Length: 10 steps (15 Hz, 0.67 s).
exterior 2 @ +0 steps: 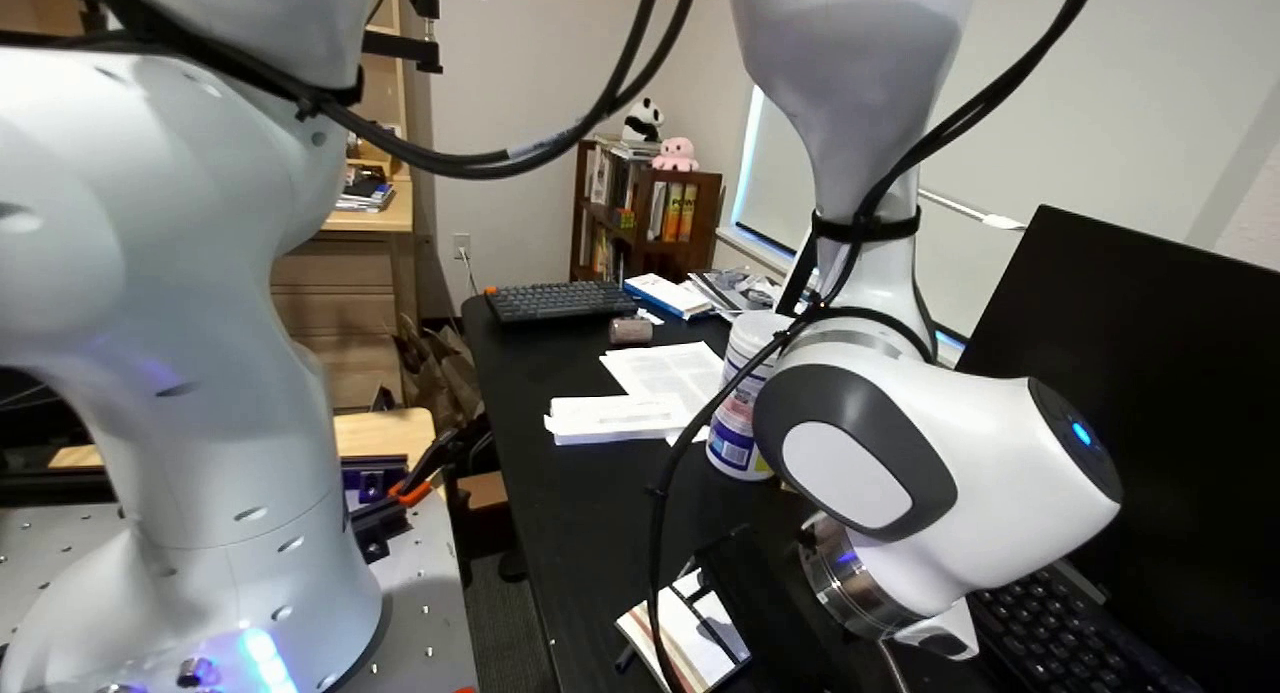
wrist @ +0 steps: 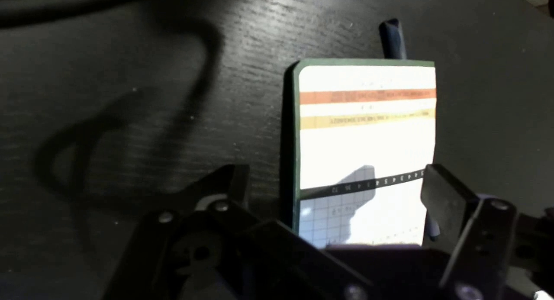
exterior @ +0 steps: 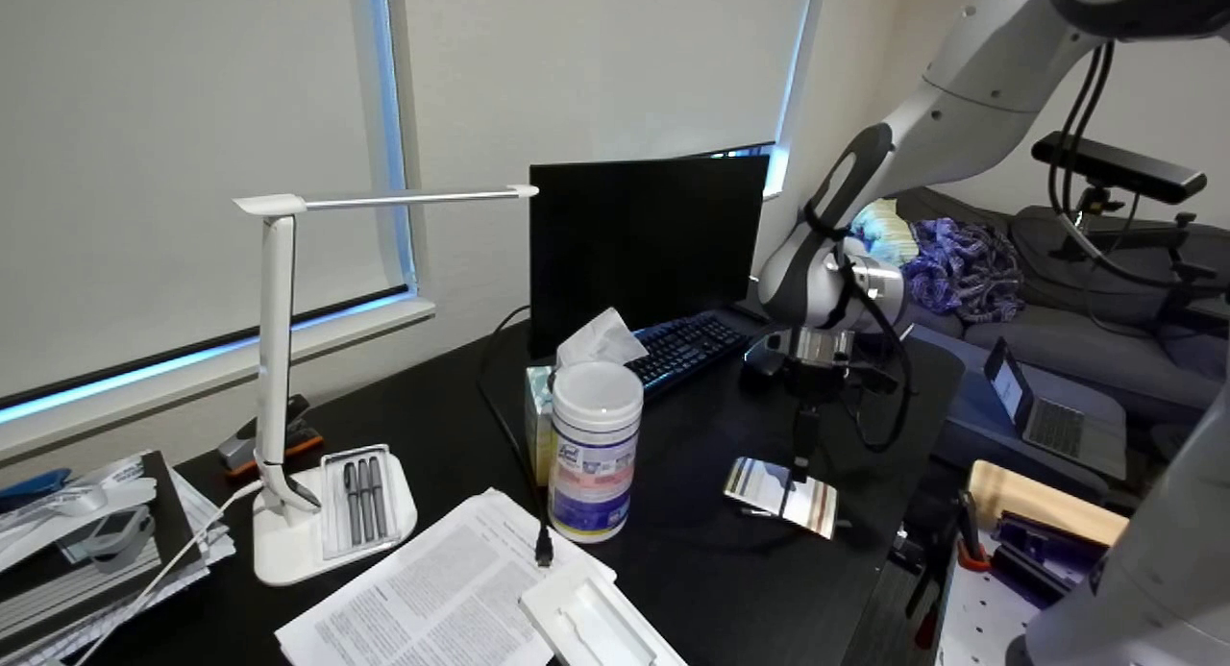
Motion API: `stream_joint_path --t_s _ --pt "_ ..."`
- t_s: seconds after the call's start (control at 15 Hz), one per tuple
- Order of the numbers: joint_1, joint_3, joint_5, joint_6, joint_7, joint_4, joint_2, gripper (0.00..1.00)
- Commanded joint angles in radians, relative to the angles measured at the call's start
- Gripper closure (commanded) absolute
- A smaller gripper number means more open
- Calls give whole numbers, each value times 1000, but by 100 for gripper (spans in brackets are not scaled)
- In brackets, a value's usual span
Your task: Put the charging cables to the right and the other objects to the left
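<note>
My gripper (exterior: 799,462) points down over a small booklet (exterior: 764,485) with striped pages on the black desk. In the wrist view the gripper (wrist: 337,183) is open. One finger stands left of the booklet (wrist: 363,148) and the other overlaps its right edge; I cannot tell if it touches. A dark pen (wrist: 393,39) pokes out from under the booklet. The booklet also shows in an exterior view (exterior 2: 700,623), partly behind the arm's cable. A black cable (exterior: 544,548) with a plug end lies by the wipes canister. A thin white cable (exterior: 226,503) runs near the lamp.
A wipes canister (exterior: 596,455), tissue box (exterior: 538,426), papers (exterior: 432,579) and white box tray (exterior: 591,618) stand beside the booklet. A monitor (exterior: 644,253), keyboard (exterior: 687,351) and mouse (exterior: 764,356) are behind. A white lamp (exterior: 276,349) stands further along. The desk edge is near the booklet.
</note>
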Motion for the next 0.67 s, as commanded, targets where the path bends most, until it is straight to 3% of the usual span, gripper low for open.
stream_joint_path --t_s 0.0,0.4,0.47,0.53,0.6 --pt "-52 43 -58 -94 3 73 70 0" --pt "-73 57 -86 -208 -8 127 101 0" --pt "-75 58 -86 -216 -9 130 102 7" --pt "-76 58 -86 -225 -8 134 103 26" --pt "-77 57 -86 -231 -9 137 105 33"
